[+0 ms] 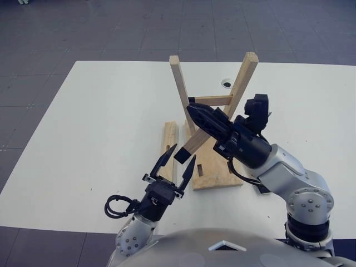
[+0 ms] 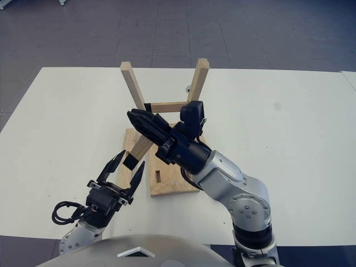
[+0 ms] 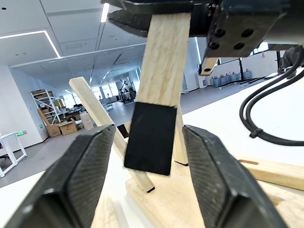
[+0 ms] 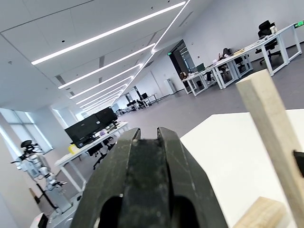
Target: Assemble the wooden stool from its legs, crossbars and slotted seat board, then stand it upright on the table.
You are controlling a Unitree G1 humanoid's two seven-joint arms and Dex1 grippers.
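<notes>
The slotted seat board (image 1: 214,167) lies flat on the white table (image 1: 100,122). Two legs (image 1: 181,89) (image 1: 243,78) rise from it, splayed outward and joined by a crossbar (image 1: 214,100). My right gripper (image 1: 194,111) is shut on a third leg (image 1: 193,143), holding it slanted above the board with its black-tipped end (image 3: 151,137) lowest. My left gripper (image 1: 182,154) is open near the table's front edge. That black tip hangs between its two pads (image 3: 90,175) without touching them.
Another wooden piece (image 1: 168,142) lies flat on the table just left of the seat board. A round cable hole (image 1: 227,83) sits in the table behind the upright legs. Wide bare tabletop extends to the left and to the far right.
</notes>
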